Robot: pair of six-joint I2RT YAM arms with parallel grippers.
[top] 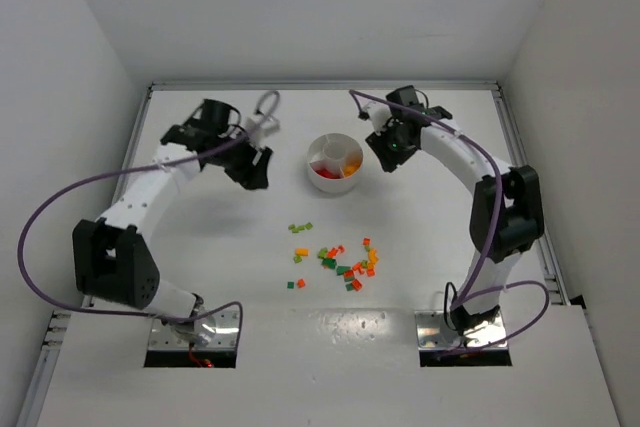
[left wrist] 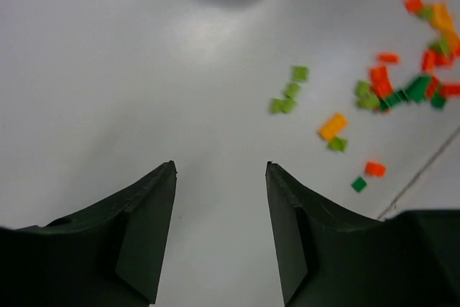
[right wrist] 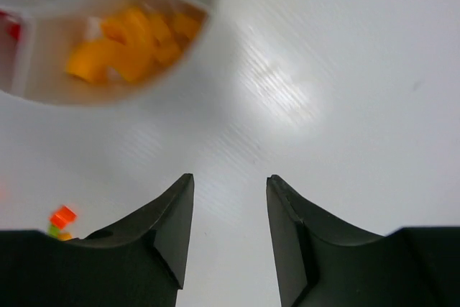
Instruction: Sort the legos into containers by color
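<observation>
Loose legos (top: 345, 260) in red, orange, yellow and green lie scattered on the table's middle; the left wrist view shows them at its right (left wrist: 392, 88). The containers are wedges of a round white dish (top: 318, 176) farther back. One wedge holds orange bricks (right wrist: 129, 44) and another holds red (right wrist: 8, 26). My left gripper (top: 254, 169) hangs left of the dish, open and empty (left wrist: 220, 167). My right gripper (top: 384, 154) hangs right of the dish, open with nothing between its fingers (right wrist: 228, 179).
White walls close the table in on the left, back and right. A purple cable (top: 60, 197) loops out from the left arm, and another (top: 478, 247) runs down the right arm. Two metal base plates (top: 195, 332) sit at the near edge.
</observation>
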